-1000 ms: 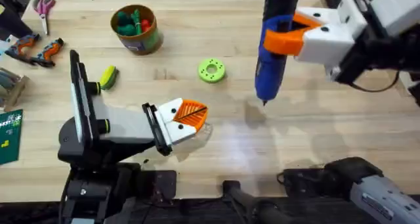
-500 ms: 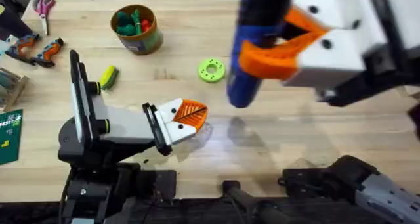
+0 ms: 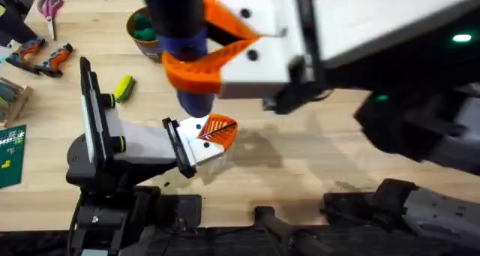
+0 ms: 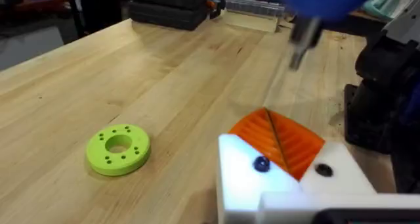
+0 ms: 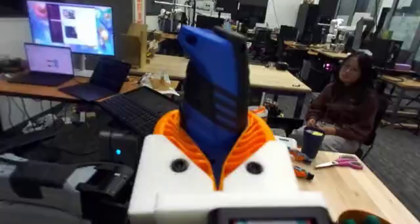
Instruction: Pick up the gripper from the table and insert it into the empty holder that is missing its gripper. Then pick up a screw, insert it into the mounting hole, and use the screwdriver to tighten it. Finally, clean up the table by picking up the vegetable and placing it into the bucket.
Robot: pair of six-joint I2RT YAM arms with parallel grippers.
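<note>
My right gripper [image 3: 196, 57], white with orange ribbed pads, fills the upper centre of the overhead frame, clamped on the blue pen-shaped powered screwdriver [image 3: 180, 38], whose thin metal tip hangs just above the left one. My left gripper [image 3: 214, 136], centre-left, has its orange pads pressed together. The small yellow-green oblong toy vegetable [image 3: 124, 88] lies upper left on the wooden table [image 3: 300, 158], near the round olive-green bucket [image 3: 142, 31].

Lighting was bright and even across the desk [image 3: 315, 173], seemingly from overhead, with only soft smudgy shadows under the arms. In the overhead view the right arm sat so close under the camera that it came out huge and blurry, and the screwdriver [image 3: 180, 31] was a smeared blue blob. The left wrist view had the screwdriver tip [image 4: 303, 37] soft and out of focus. The right wrist view had a fairly well-lit room behind, with a glowing monitor [image 5: 69, 25] and laptop.
</note>
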